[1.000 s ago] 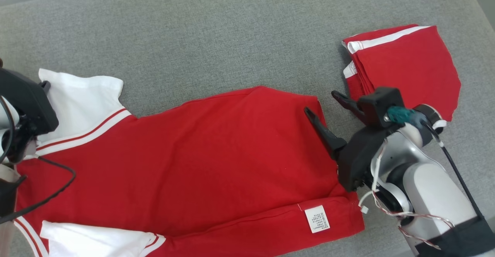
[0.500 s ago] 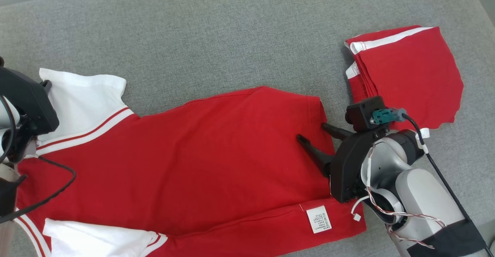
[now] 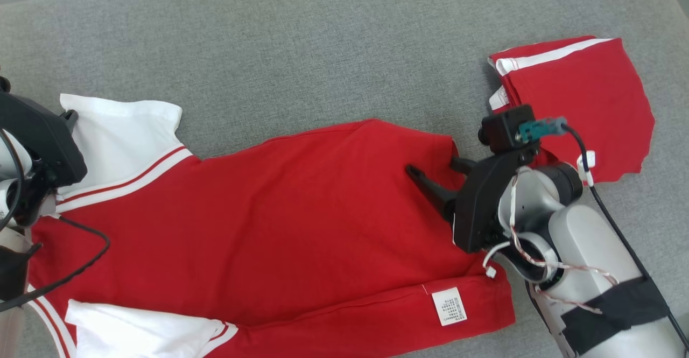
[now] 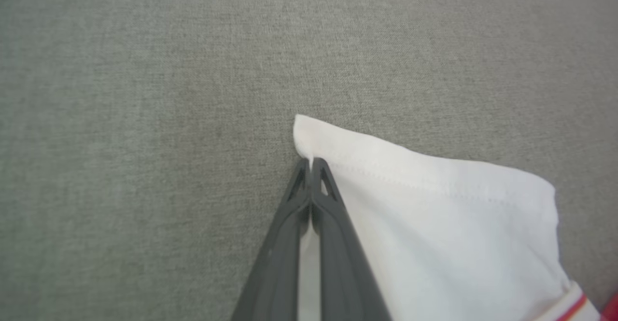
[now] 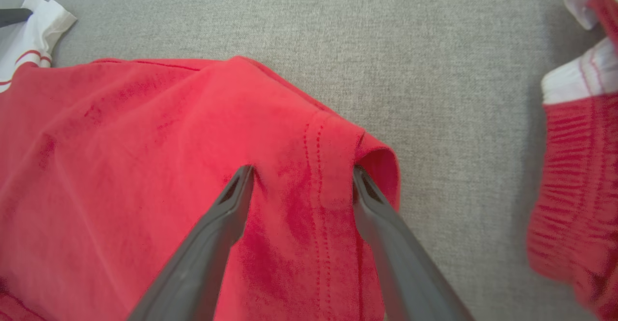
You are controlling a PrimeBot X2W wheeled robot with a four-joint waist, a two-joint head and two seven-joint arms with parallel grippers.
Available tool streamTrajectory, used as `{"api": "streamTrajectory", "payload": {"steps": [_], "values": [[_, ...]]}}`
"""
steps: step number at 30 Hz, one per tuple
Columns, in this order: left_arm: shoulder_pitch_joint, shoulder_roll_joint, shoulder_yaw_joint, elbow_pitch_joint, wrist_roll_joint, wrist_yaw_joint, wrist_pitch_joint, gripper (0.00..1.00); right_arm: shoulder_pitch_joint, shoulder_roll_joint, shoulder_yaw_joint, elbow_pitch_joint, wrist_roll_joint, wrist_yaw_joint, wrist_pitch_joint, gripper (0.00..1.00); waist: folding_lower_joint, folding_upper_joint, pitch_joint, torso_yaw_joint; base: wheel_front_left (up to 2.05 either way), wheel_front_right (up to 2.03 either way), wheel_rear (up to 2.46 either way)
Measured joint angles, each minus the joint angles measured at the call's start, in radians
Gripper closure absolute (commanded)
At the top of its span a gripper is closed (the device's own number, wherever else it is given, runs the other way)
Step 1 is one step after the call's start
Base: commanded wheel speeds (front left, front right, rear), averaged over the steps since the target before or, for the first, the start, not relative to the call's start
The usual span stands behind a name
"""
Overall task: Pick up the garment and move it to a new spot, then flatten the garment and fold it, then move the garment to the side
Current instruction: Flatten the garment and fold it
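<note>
Right gripper (image 5: pixel 301 171) spread wide, straddling red garment (image 5: pixel 120 142) hem, grey surface (image 5: pixel 434 46)

2 garments: 1 spread red shirt (image 3: pixel 301 212), 1 folded red garment (image 3: pixel 586 94). 2 grippers: left gripper (image 4: pixel 311 164), right gripper (image 5: pixel 299 174). 1 label (image 3: pixel 448 306).

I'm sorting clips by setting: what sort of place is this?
Probably an indoor garment-folding station; beyond that I can't tell. The worktop is a grey woven cloth surface, a red-and-white shirt lies spread on it, and a folded red garment sits aside.
</note>
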Motion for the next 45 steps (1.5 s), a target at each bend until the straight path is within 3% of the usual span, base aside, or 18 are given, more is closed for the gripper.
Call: {"api": "streamTrajectory", "payload": {"steps": [18,28,35,39,42,45], "values": [[-0.016,-0.002,-0.003,-0.011,0.0,0.0,0.0,1.0,-0.126,0.029,-0.059,0.054,0.04,-0.052,-0.116,0.0,0.0,0.0,0.022,0.01,0.0,0.0,0.0],[-0.017,0.003,-0.002,-0.01,-0.001,0.0,0.0,1.0,-0.076,0.014,-0.031,0.055,0.024,-0.046,-0.097,0.0,0.0,0.0,0.02,0.004,0.0,0.0,0.0],[-0.017,0.006,-0.002,-0.019,-0.003,0.001,0.001,1.0,-0.114,0.004,-0.057,0.058,-0.011,-0.087,-0.106,0.0,0.0001,0.0,0.026,0.001,0.0,0.0,0.0],[-0.017,0.006,-0.002,-0.021,-0.003,0.001,0.001,1.0,-0.162,-0.02,-0.024,0.052,-0.062,-0.085,-0.106,0.0,0.0,0.0,0.028,0.003,0.0,0.0,0.0],[-0.017,0.007,-0.002,-0.026,-0.003,0.001,0.002,1.0,-0.209,-0.095,0.013,0.032,-0.135,-0.06,-0.094,0.0,0.0,0.0,0.03,0.005,0.0,0.0,0.0],[-0.017,0.007,-0.003,-0.028,-0.003,0.001,0.003,1.0,-0.235,-0.112,0.022,0.025,-0.139,-0.04,-0.057,0.0,0.0,0.0,0.03,0.006,0.0,0.0,0.0]]}}
